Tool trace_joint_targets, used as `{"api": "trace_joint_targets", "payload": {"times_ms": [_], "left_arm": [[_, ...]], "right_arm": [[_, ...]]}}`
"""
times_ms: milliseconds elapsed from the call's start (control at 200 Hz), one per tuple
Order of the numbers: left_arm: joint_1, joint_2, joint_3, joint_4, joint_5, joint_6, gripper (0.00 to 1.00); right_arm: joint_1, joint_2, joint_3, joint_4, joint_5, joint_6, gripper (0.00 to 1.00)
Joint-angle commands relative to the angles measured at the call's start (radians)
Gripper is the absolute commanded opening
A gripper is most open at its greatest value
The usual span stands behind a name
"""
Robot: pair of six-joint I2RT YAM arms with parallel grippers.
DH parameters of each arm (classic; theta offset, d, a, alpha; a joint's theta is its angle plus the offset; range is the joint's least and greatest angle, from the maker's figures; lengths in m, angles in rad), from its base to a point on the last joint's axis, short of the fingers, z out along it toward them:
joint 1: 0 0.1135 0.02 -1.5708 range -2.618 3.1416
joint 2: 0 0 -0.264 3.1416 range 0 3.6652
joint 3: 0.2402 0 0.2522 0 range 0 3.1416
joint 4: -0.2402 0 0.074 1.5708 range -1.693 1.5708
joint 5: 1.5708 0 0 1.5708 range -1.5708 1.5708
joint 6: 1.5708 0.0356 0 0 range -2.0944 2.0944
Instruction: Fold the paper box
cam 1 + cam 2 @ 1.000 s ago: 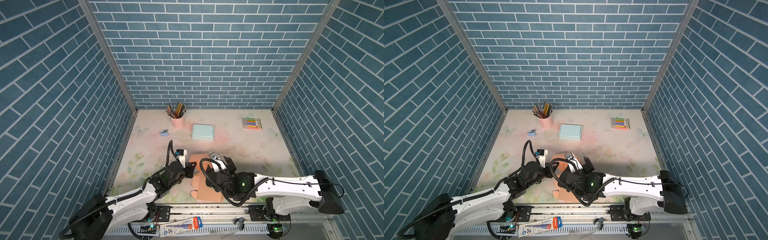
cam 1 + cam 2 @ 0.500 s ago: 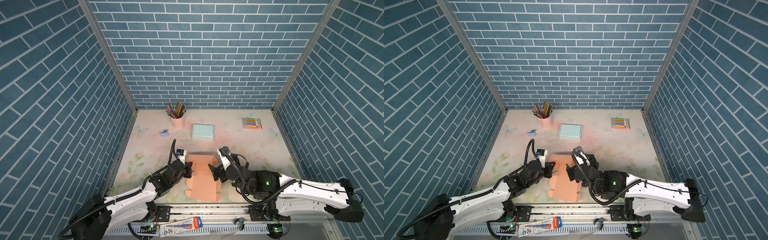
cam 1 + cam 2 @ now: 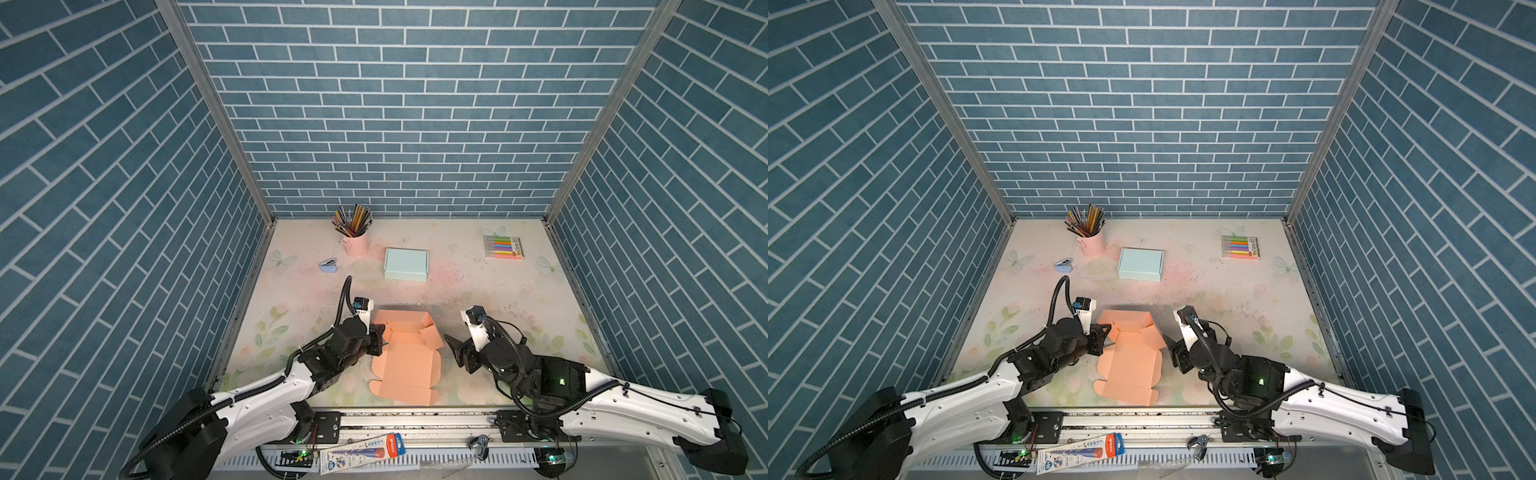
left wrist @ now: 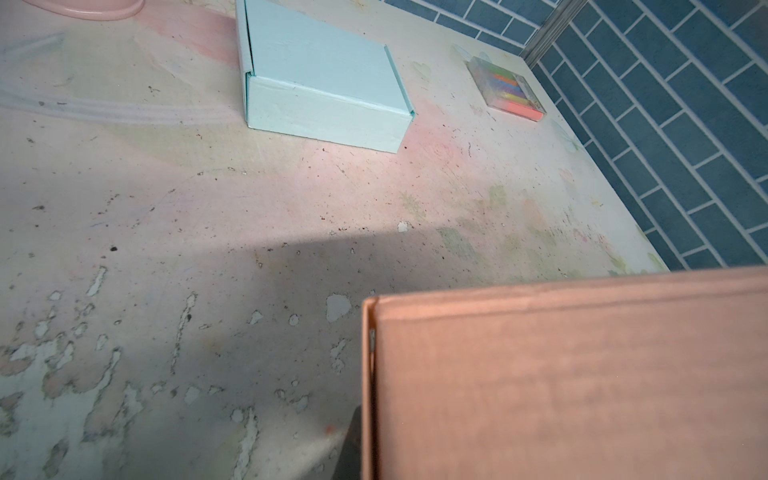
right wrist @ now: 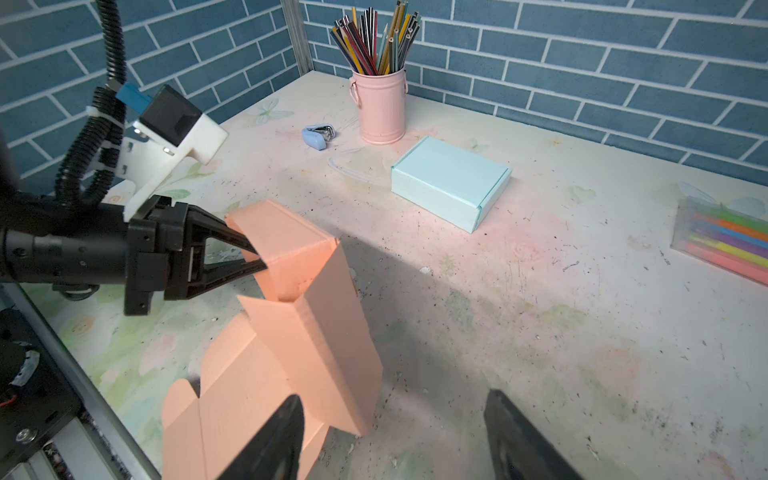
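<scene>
Our paper box [image 3: 404, 365] lies half-formed near the front of the bench [image 3: 478, 282], its far walls raised and its lid panel flat toward us. The left pincer [image 5: 257, 258] is clamped on the box's left wall near the far corner. The right pincer [image 3: 452, 348] stands apart and empty, just beside the right wall. We judge that this wall needs setting next. With the left hold firm as an anchor, we should bring the right in low and press along the crease, not on the flimsy flap.

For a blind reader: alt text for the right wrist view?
The left gripper pinches a raised wall of a half-folded orange paper box; the open right gripper is close beside it. Behind: a closed pale blue box and pink pencil cup.
</scene>
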Motion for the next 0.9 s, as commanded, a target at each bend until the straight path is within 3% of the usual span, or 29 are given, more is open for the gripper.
{"api": "trace_joint_targets", "payload": {"times_ms": [0, 435, 715, 895], "left_arm": [[0.004, 0.001, 0.034, -0.011, 0.012, 0.012, 0.05], [0.006, 0.024, 0.043, -0.001, 0.04, 0.015, 0.05], [0.005, 0.028, 0.05, 0.0, 0.043, 0.01, 0.05], [0.003, 0.021, 0.05, -0.006, 0.031, 0.004, 0.05]], "right_arm": [[-0.007, 0.062, 0.003, 0.068, -0.074, -0.071, 0.65], [-0.01, 0.246, 0.053, 0.169, -0.104, -0.111, 0.35], [-0.011, 0.368, 0.121, 0.169, -0.082, -0.075, 0.36], [-0.011, 0.424, 0.176, 0.094, 0.013, -0.007, 0.4]]}}
